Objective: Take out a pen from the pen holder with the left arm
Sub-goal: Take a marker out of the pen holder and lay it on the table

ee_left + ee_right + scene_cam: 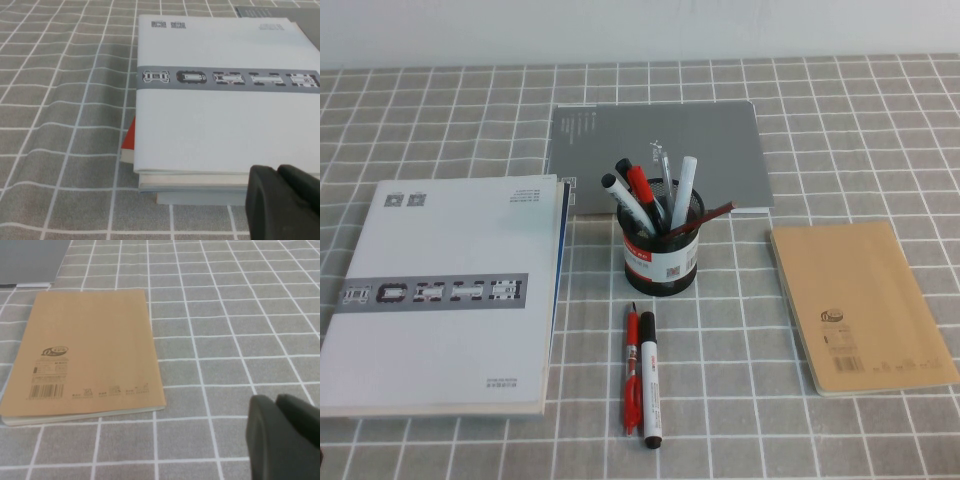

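One pen holder [660, 250], two pens [649, 380] at its six o'clock, left gripper [276, 171] by white book [215, 115], right gripper [274, 401] by tan notebook [90, 350], both seen in wrist views only, jaws pressed together

The left hand [278, 175] is held low over the tabletop [60, 125] on the robot's left side, its dark fingers [260, 200] pressed together with nothing between them. The right hand [276, 405] is held low over the tabletop on the right side, its fingers [300, 430] likewise closed and empty.
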